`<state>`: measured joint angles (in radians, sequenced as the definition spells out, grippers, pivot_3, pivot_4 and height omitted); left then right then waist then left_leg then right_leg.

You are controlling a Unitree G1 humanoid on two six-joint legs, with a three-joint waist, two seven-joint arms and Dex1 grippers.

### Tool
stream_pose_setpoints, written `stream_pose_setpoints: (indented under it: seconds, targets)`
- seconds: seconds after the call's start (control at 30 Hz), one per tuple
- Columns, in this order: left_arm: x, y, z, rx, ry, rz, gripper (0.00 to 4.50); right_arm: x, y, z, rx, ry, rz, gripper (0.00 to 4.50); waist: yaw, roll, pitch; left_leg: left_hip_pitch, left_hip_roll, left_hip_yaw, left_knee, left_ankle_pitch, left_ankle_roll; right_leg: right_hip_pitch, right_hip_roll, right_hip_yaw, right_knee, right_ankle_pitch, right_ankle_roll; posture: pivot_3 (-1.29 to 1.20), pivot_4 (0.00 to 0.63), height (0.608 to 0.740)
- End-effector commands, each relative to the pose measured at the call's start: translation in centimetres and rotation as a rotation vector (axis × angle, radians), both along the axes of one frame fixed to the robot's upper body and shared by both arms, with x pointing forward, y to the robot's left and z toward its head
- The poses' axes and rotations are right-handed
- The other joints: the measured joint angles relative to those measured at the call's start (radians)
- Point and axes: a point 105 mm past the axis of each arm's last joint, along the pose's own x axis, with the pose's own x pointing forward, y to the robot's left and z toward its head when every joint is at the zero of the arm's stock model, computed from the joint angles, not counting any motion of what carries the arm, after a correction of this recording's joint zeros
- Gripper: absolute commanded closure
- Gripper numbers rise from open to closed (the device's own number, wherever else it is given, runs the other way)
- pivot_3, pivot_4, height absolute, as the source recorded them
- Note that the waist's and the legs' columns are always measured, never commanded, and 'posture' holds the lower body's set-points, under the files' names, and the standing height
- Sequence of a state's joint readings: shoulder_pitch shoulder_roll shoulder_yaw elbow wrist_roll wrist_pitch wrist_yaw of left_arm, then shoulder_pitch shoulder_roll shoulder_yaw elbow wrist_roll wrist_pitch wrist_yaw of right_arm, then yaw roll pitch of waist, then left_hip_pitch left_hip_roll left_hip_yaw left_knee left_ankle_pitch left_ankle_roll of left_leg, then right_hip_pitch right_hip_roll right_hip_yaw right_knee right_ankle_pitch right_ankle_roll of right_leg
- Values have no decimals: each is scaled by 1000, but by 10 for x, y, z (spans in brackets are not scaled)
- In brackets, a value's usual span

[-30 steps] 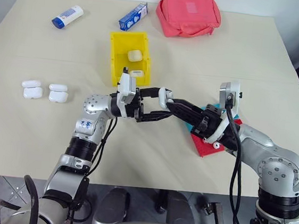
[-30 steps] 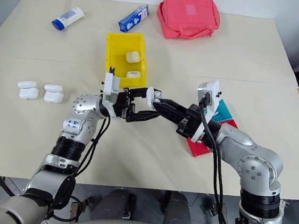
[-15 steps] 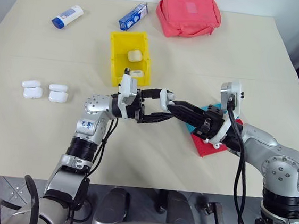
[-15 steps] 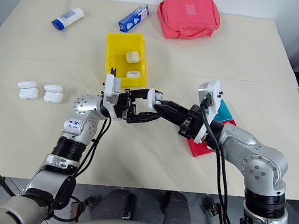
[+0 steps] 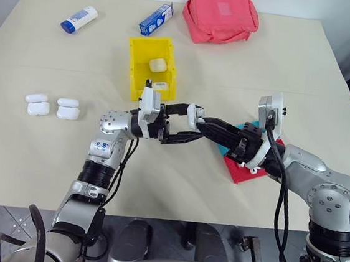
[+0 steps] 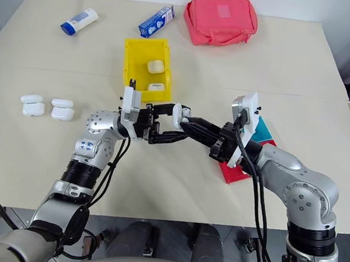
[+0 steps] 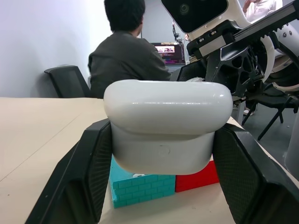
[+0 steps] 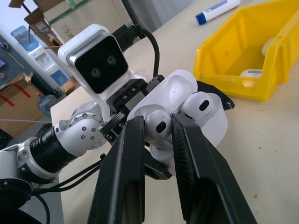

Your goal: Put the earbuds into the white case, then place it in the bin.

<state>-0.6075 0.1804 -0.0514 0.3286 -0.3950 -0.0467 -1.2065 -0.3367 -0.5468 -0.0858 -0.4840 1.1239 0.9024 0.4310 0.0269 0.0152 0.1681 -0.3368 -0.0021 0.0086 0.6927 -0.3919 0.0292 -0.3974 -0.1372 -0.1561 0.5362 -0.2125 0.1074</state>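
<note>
Two claws meet over the desk (image 5: 47, 155)
Left claw (image 5: 177, 124) grips one white case (image 7: 167, 130); right claw (image 8: 161, 135) pinches one earbud (image 8: 157, 125); two cases lie in the bin (image 5: 133, 70)

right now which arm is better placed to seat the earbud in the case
Right. The right gripper already pinches an earbud at the open white case, which the left gripper holds steady.

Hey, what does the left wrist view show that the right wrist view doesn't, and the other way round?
Left wrist view only: a seated person and teal and red items. Right wrist view only: the right tool pinching a tiny glossy white earbud, plus the bright yellow plastic bin. Both: the small glossy white plastic case gripped by the left tool.
</note>
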Motion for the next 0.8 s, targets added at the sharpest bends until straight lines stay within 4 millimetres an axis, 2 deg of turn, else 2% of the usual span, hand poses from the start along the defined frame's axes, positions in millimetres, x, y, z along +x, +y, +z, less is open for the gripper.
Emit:
stream_pose_setpoints:
  seconds: [0.03, 0.2, 0.27, 0.4, 0.5, 0.8]
  targets:
    - [-16, -5, 36, -91, -169, -75, 1698, 15, -18, -21, -101, 58, -126, 4034, 0, 0, 0, 0, 0, 0, 0, 0, 0, 0, 0, 0, 0, 0, 0, 0, 150, 740]
    - [-15, -5, 36, -92, -165, -68, 1698, 13, -17, -18, -98, 48, -113, 4034, 0, 0, 0, 0, 0, 0, 0, 0, 0, 0, 0, 0, 0, 0, 0, 0, 150, 740]
    - [-14, -5, 36, -91, -165, -65, 1698, 12, -16, -16, -96, 38, -106, 3292, 0, 0, 0, 0, 0, 0, -1, 0, 0, 0, -1, 0, -1, 0, 0, 0, 150, 740]
    - [-14, -4, 35, -91, -164, -62, 1698, 13, -17, -13, -96, 27, -114, 2083, 0, 0, 0, 0, 0, -1, -1, 0, 0, 0, -1, 0, -1, 0, 0, 0, 150, 740]
    - [-14, -4, 35, -92, -165, -60, 1698, 14, -17, -12, -99, 21, -118, 2083, 0, 0, 0, 0, 0, -1, -2, 0, 0, 0, -6, -1, -1, 0, 0, 0, 150, 740]
    - [-11, -2, 33, -77, -151, -42, 1698, 6, -18, -4, -96, -7, -88, 2083, 1, 0, 0, 0, -1, -1, -2, 0, 0, 0, -1, -2, -1, 0, 0, 0, 150, 740]
